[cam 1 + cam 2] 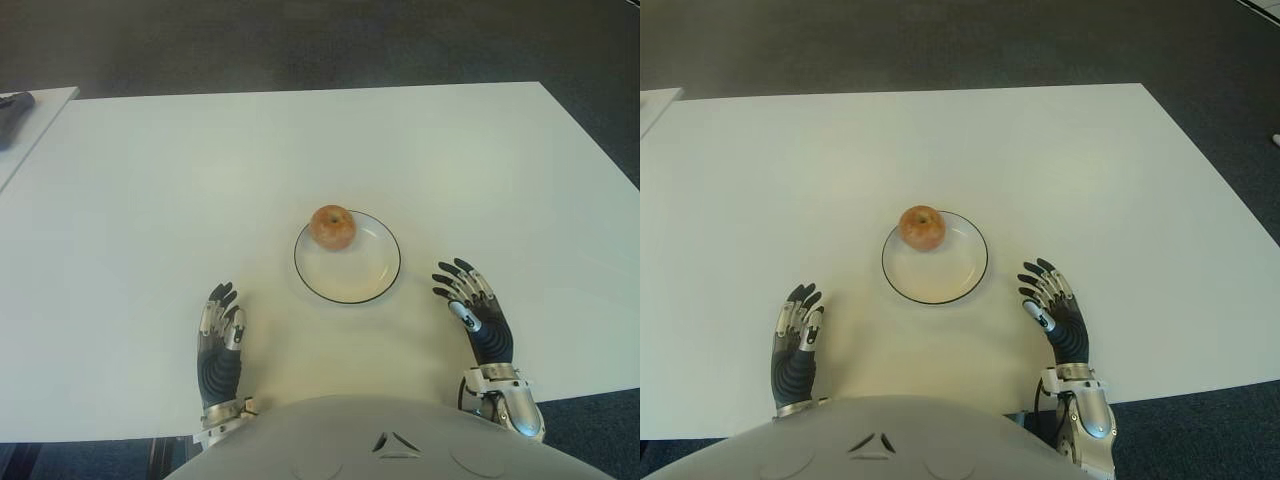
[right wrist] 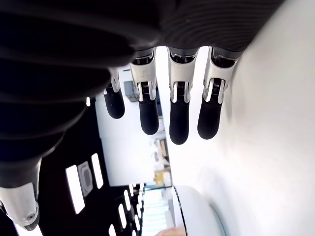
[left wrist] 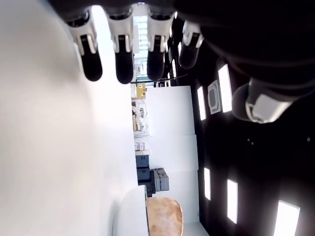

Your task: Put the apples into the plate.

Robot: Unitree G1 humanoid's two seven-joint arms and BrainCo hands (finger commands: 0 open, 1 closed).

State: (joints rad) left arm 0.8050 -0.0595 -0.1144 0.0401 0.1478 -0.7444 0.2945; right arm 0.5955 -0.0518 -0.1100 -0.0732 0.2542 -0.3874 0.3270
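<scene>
One reddish-yellow apple (image 1: 332, 227) sits inside the white, dark-rimmed plate (image 1: 362, 280), close to its far left rim. The plate stands near the middle of the white table (image 1: 150, 180). My left hand (image 1: 220, 325) shows at the near left of the plate, fingers stretched out and holding nothing. On the plate's near right, my right hand (image 1: 465, 295) has its fingers extended and apart, also holding nothing. The left wrist view catches the apple (image 3: 164, 217) beyond its straight fingers (image 3: 124, 59); the right wrist view shows the plate rim (image 2: 197, 211) past its fingers (image 2: 179, 115).
A second pale table edge with a dark object (image 1: 12, 112) shows at the far left. Dark carpet (image 1: 320, 40) surrounds the table. My torso (image 1: 390, 445) covers the near edge.
</scene>
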